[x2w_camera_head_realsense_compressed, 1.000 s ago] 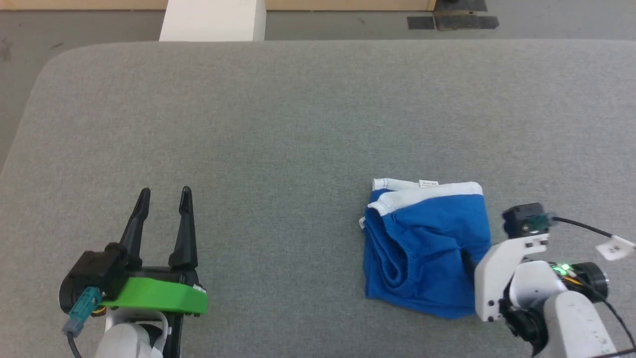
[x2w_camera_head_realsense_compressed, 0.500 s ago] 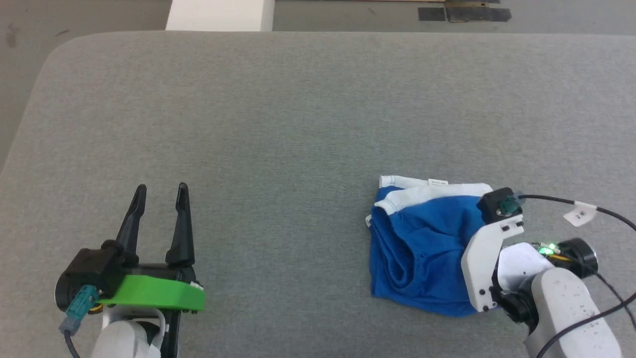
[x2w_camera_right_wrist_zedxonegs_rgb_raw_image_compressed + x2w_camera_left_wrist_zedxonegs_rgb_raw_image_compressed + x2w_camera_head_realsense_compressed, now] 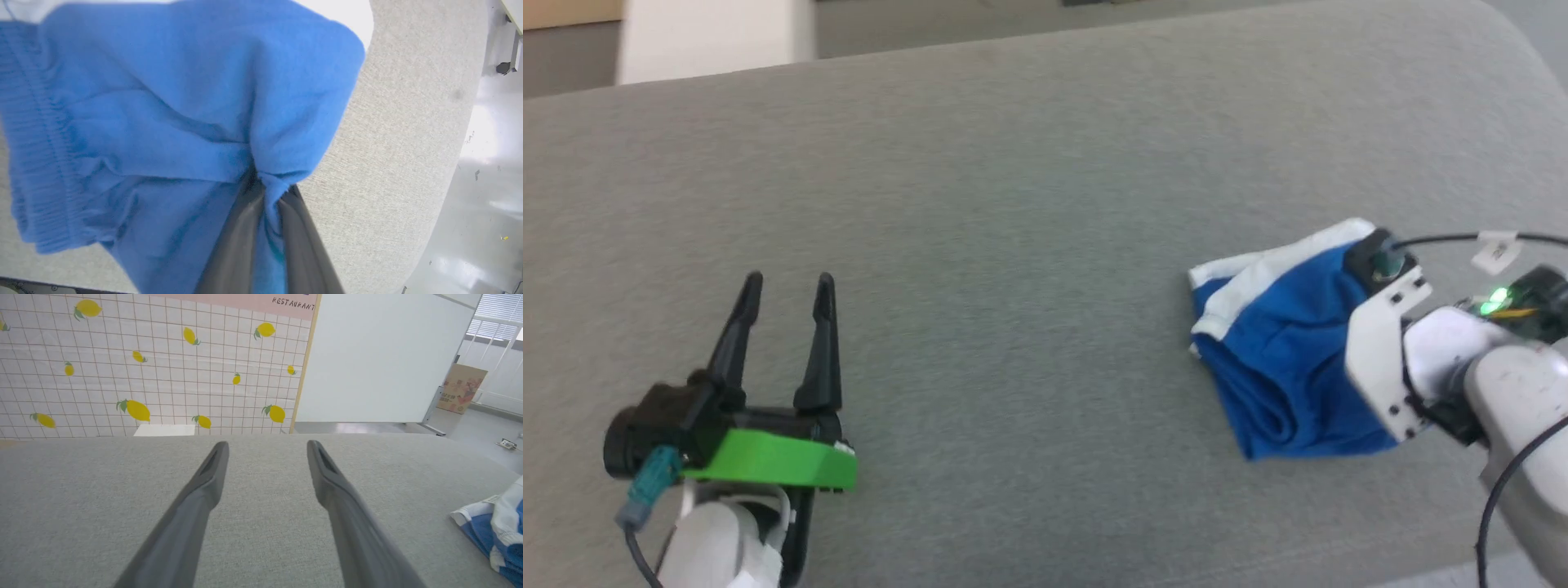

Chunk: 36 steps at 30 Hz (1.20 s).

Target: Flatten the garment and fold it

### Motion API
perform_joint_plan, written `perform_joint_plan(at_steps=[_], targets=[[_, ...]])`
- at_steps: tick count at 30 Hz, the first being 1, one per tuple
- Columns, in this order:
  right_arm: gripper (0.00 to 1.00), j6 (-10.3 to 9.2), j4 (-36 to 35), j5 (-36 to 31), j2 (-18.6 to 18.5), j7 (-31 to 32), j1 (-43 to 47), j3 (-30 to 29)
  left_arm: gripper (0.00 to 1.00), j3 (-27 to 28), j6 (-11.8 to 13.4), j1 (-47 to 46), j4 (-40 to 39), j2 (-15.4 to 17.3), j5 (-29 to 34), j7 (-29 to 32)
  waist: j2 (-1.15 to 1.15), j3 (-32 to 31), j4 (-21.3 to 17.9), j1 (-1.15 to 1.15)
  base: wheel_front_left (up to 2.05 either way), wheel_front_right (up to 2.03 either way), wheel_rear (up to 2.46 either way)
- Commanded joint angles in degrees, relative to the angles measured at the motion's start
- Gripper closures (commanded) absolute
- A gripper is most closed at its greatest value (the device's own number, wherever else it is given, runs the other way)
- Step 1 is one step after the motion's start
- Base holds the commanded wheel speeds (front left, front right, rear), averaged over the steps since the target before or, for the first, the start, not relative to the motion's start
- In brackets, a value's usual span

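Item: the garment (image 3: 1282, 359), royal-blue soft shorts with a white waistband, bunched and creased rather than flat. It lies on the grey cloth-covered table (image 3: 1013, 204) at about 3 o'clock in the head view, close to the table's rounded far-right corner. The white band runs along its 10-to-12 o'clock edge, and a ribbed blue hem doubles over at its 7 o'clock side. Attached: the right gripper (image 3: 267, 183), coming in from the garment's 3 o'clock side. In the right wrist view its two dark fingers (image 3: 241, 237) are drawn nearly together on a pinch of blue cloth, with the garment (image 3: 163, 122) puckering into folds at the grip and a strip of fabric running down between the fingers. Whether the pinched part is lifted off the table (image 3: 388, 143) cannot be told. On that arm's wrist are a green light (image 3: 1496, 298) and a black cable with a white tag (image 3: 1494, 249). Apart: the left gripper (image 3: 788, 282), at 8 o'clock in the head view and well away from the shorts, carried on a green housing (image 3: 768, 461). Its jaws stand wide and hold nothing. In the left wrist view the left gripper (image 3: 267, 445) shows bare table (image 3: 81, 498) between its spread fingers, with a corner of the garment (image 3: 498, 535) at 4 o'clock. Surroundings: a lemon-patterned tiled wall (image 3: 163, 355) at 11 o'clock, a white panel (image 3: 376, 355) at 1 o'clock, and a cardboard box (image 3: 461, 388) at 2 o'clock.
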Motion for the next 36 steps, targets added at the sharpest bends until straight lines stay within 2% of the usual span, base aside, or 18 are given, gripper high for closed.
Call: perform_joint_plan(at_steps=[1, 6, 13, 21, 31, 32, 33, 36], targets=[[1.0, -0.12, 0.7, 0.3, -0.9, -0.8, -2.0, 0.6, 0.0, 0.2, -0.4, -1.5, -0.5, 1.1, 0.4, -0.2, 0.0, 4.1, -6.6, 0.0, 0.0, 0.0, 0.0], [1.0, -0.12, 3.9, 0.0, -3.3, -3.6, -6.3, 1.1, 0.0, 1.6, -0.1, -2.6, -2.3, 3.1, 0.6, -0.2, 0.0, 7.9, -10.1, 0.0, 0.0, 0.0, 0.0], [1.0, -0.12, 10.2, -2.1, -4.2, -9.2, -11.3, -3.6, 0.0, 3.9, 0.7, -3.5, -6.8, 6.0, 0.5, 1.9, 0.0, 13.5, -11.7, 0.0, 0.0, 0.0, 0.0], [1.0, -0.12, 15.4, -6.2, -5.8, -14.5, -14.5, -12.0, 0.0, 5.2, 1.1, -3.8, -10.6, 7.9, 0.0, 4.3, 0.0, 18.5, -9.3, 0.0, 0.0, 0.0, 0.0], [1.0, -0.12, 17.9, -11.4, -8.1, -16.8, -15.3, -23.0, 0.0, 5.8, 1.7, -3.8, -11.3, 8.4, -0.6, 4.0, 0.0, 21.0, -5.7, 0.0, 0.0, 0.0, 0.0], [0.65, -0.12, 17.7, -11.9, -8.2, -17.2, -15.2, -23.7, 0.0, 5.9, 1.7, -3.8, -11.3, 8.4, -0.7, 3.9, 0.0, 21.0, -5.6, 0.0, 0.0, 0.0, 0.0], [0.0, -0.12, 17.6, -12.5, -8.2, -17.6, -15.1, -24.6, 0.0, 5.9, 1.7, -3.8, -11.2, 8.5, -0.7, 3.8, 0.0, 21.0, -5.4, 0.0, 0.0, 0.0, 0.0], [0.0, -0.12, 17.5, -13.8, -8.0, -17.8, -14.9, -26.9, 0.0, 5.9, 1.8, -3.7, -10.9, 8.6, -0.8, 3.6, 0.0, 20.6, -5.2, 0.0, 0.0, 0.0, 0.0]])
